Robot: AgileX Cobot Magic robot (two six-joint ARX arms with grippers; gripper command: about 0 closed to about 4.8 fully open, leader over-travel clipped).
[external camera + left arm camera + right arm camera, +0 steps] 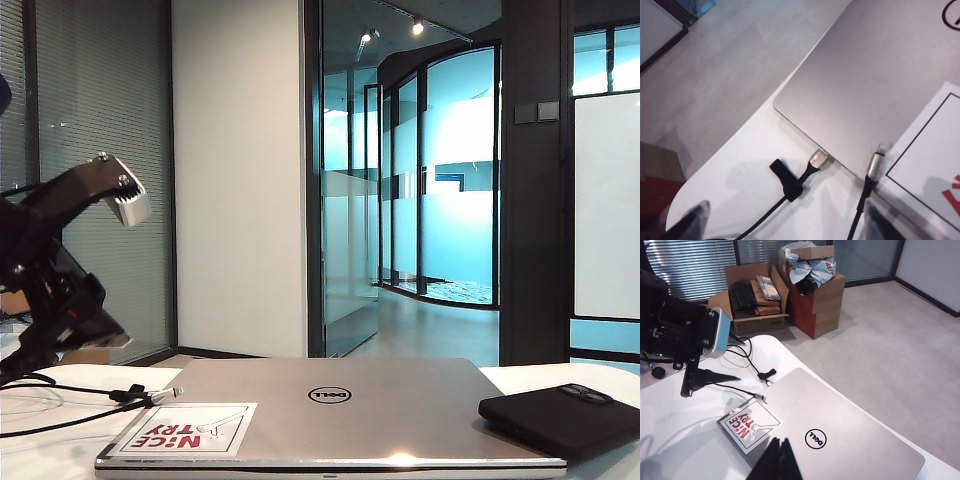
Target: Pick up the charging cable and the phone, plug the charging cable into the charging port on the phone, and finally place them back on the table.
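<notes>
The charging cable (771,210) lies on the white table (735,165) at the left, by the silver laptop's corner. One silver plug (818,159) touches the laptop's edge, with a black tie band (785,181) just behind it. A second plug (875,165) rests on the lid's edge. My left gripper (785,226) hovers above the cable, open, its fingertips (690,222) wide on either side of the cord and holding nothing. The black phone (560,418) lies at the right edge of the laptop, its left end on the lid. Its charging port is not discernible. My right gripper (780,452) hangs shut and empty over the laptop lid.
A closed silver Dell laptop (330,410) with a red-and-white sticker (185,430) fills the table's middle. The table's rounded edge (715,172) runs close behind the plugs. Cardboard boxes (785,290) stand on the floor beyond the table.
</notes>
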